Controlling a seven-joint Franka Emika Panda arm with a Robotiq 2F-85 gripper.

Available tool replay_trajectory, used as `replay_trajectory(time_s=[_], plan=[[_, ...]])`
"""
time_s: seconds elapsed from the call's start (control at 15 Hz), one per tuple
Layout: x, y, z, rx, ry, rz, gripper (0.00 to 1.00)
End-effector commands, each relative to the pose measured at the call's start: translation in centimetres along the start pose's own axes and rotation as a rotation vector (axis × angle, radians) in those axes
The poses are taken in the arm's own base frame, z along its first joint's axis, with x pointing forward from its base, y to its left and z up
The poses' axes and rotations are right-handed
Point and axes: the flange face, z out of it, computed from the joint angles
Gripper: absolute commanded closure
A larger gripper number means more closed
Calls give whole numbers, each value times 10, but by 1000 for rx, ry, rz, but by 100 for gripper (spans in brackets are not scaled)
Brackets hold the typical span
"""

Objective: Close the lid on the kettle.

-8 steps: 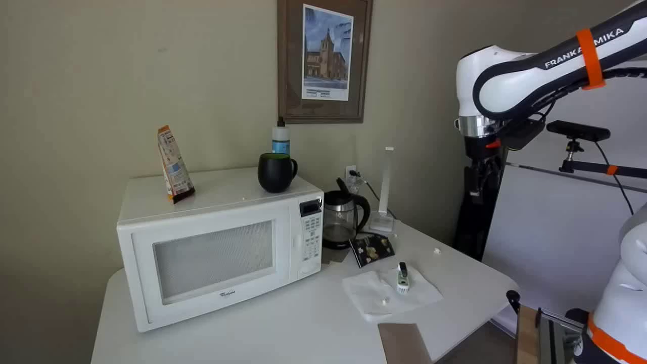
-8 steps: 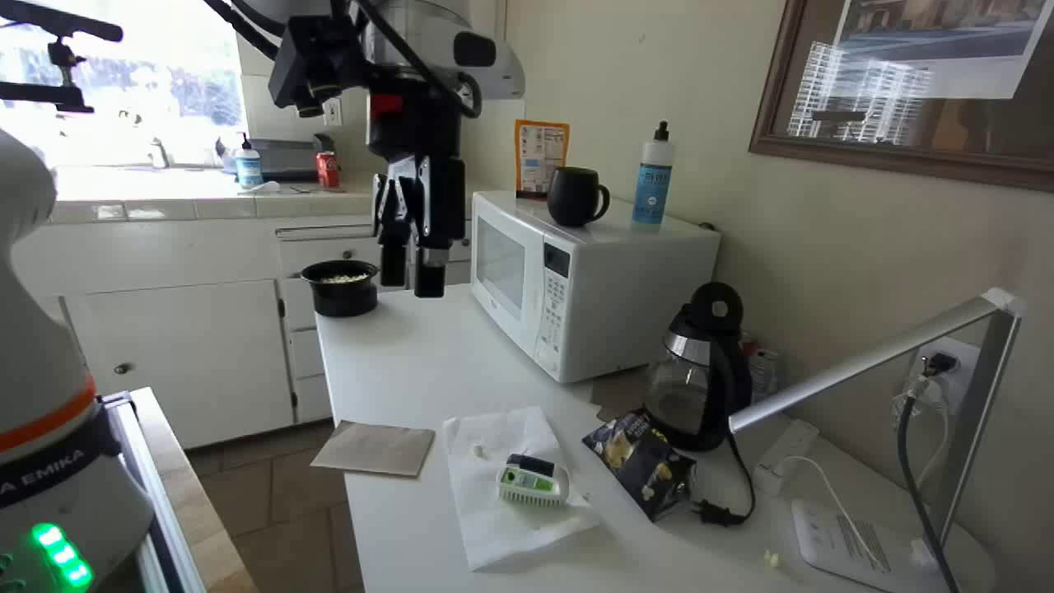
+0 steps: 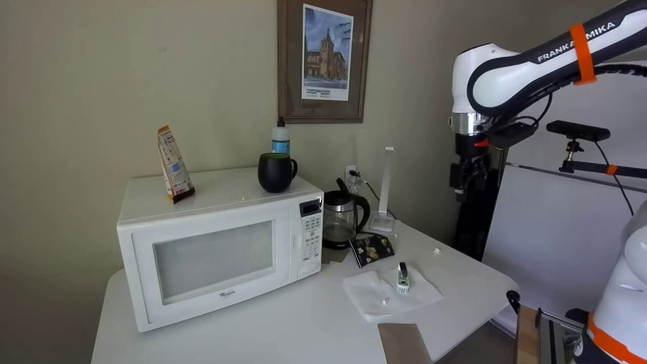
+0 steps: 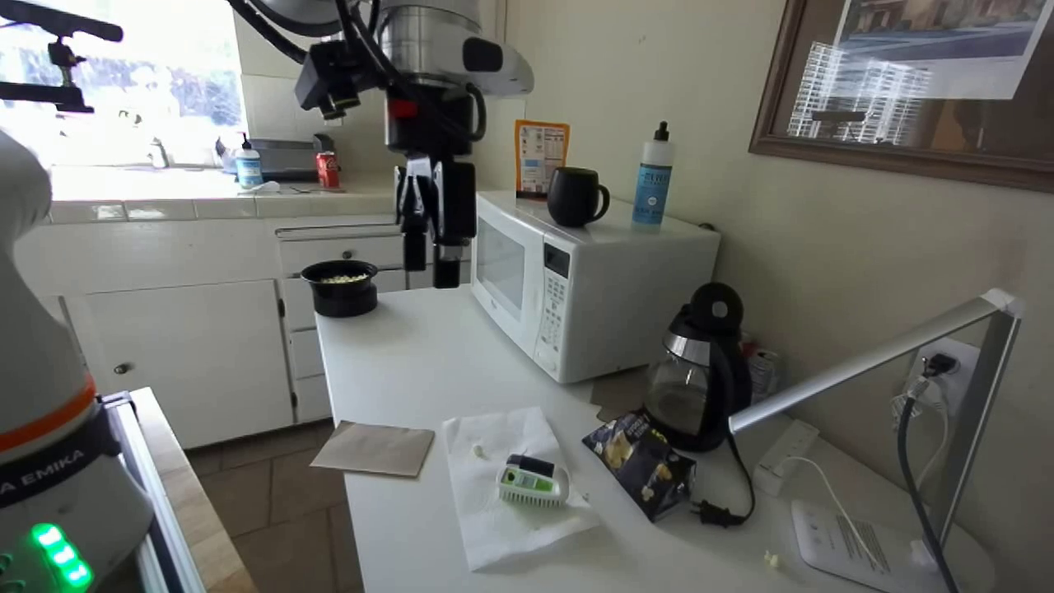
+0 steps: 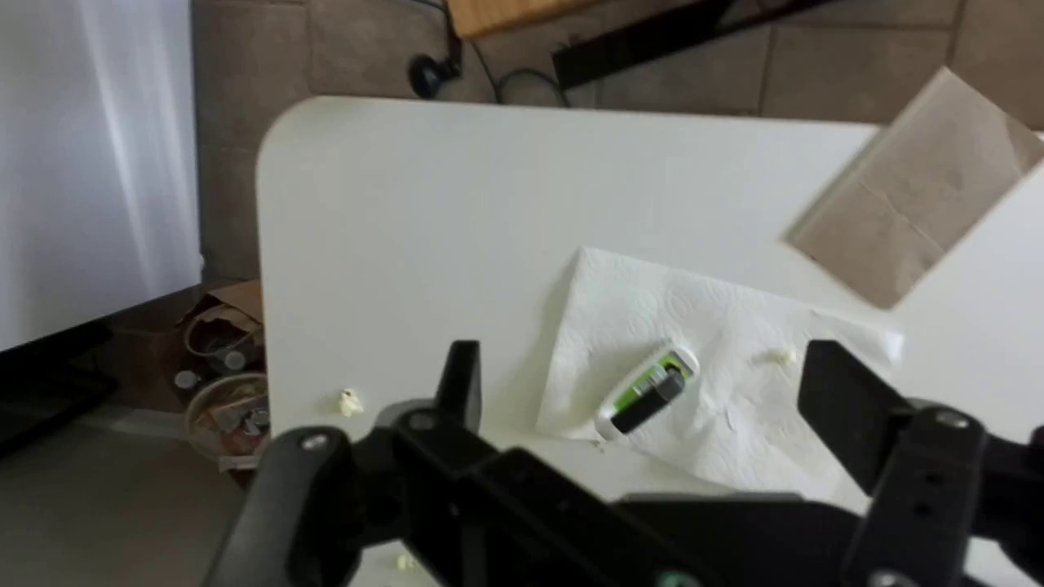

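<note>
One kettle point(image 4: 688, 375), lid point(image 4: 705, 305) up, well apart from gripper point(image 4: 431, 267).

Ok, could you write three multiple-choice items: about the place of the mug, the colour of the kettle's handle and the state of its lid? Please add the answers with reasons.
1. Where is the mug?
A) on the microwave
B) on the paper towel
C) on the floor

2. What colour is the handle of the kettle?
A) white
B) red
C) black

3. How is the lid?
A) pressed shut
B) raised open
C) lying on the floor

1 A: both exterior views show it standing there.
2 C: it looks black in both exterior views.
3 B: it sticks up above the kettle in both exterior views.
</note>
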Motion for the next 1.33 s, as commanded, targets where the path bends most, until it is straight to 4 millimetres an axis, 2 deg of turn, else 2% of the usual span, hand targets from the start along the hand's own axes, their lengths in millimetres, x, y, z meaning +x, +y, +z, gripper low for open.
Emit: replay_trajectory(time_s=[0.0, 0.13, 0.47, 0.53, 0.6, 0.73, 1.0, 1.2, 1.27], plan=[[60, -18, 3, 153, 69, 120, 0], [97, -16, 2, 223, 135, 188, 0], [185, 19, 8, 299, 253, 361, 0], [200, 27, 8, 304, 284, 400, 9], [217, 30, 11, 319, 300, 442, 27], [250, 36, 15, 323, 364, 513, 44], [305, 38, 20, 325, 470, 673, 74], [333, 32, 28, 326, 519, 772, 96], [341, 29, 32, 327, 540, 810, 99]])
